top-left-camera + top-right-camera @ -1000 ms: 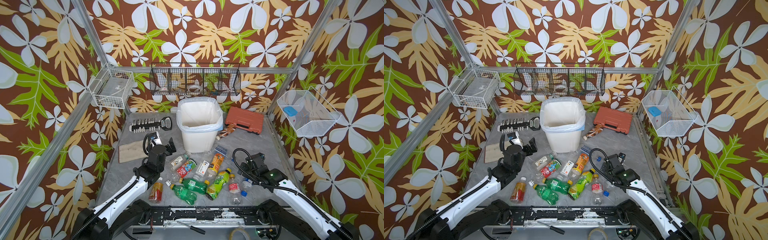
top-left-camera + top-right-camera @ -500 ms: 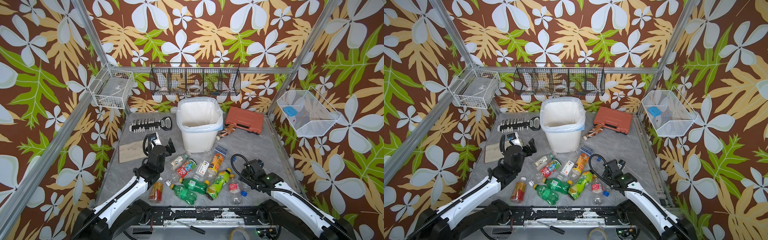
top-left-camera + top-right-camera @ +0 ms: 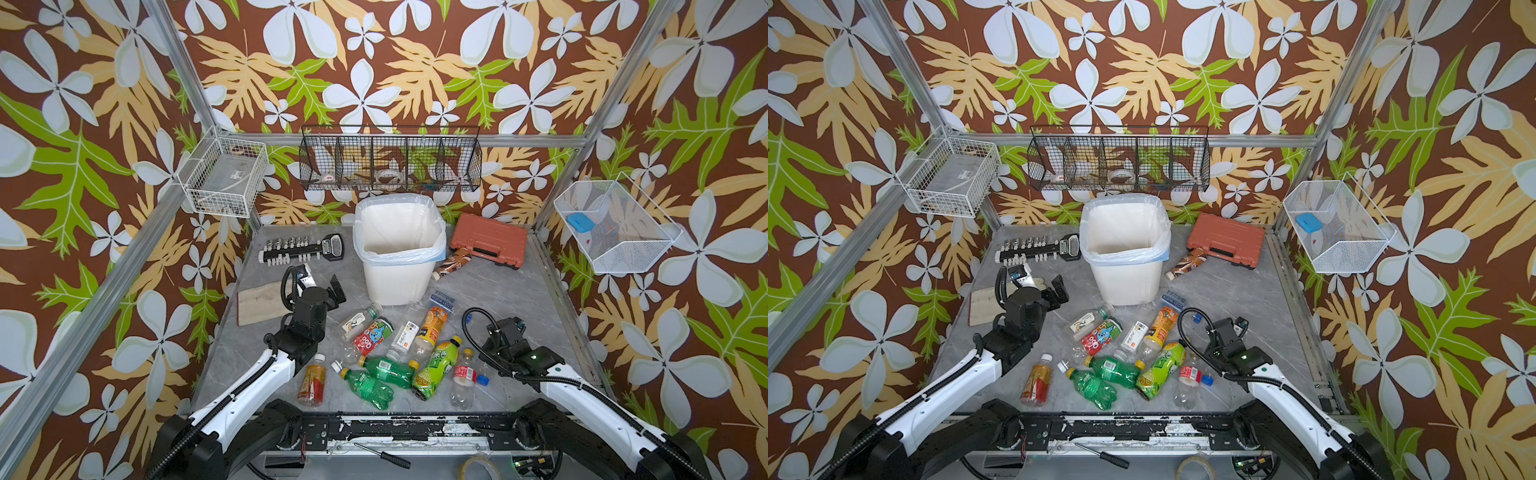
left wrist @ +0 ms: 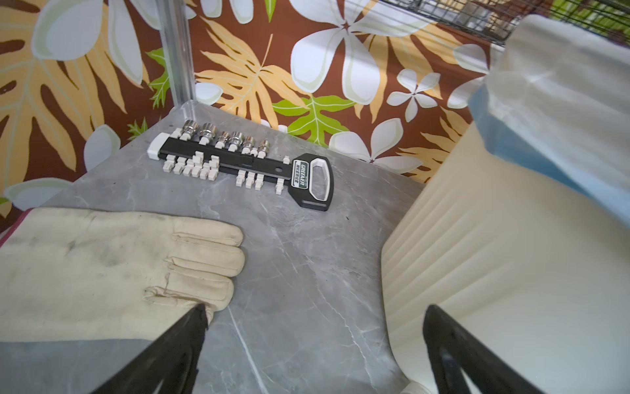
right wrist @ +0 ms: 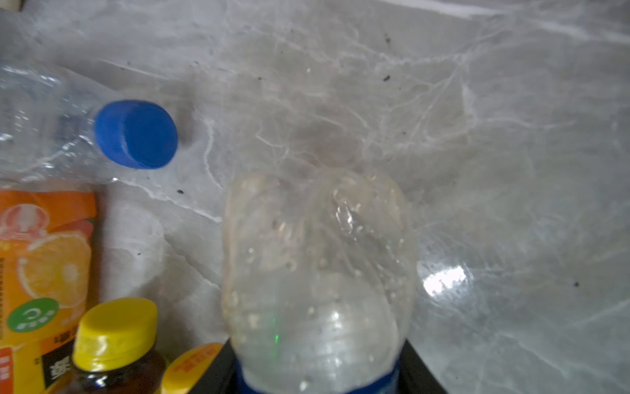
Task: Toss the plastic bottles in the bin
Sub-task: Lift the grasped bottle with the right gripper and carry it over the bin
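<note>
A clear bottle [image 5: 317, 273] sits low at the table [image 3: 536, 299], right of the other bottles [image 3: 386, 368] and nearer than the bin [image 3: 395, 278]. The right fingers [image 5: 422, 375] are clamped round it; the left fingers [image 4: 453, 354] gape empty beside the bin. The grasp looks made; next comes lifting it over the rim.

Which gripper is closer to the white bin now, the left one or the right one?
Left. The left gripper hangs open close beside the bin; the right gripper is farther away, at the front right, shut on a clear bottle.
</note>
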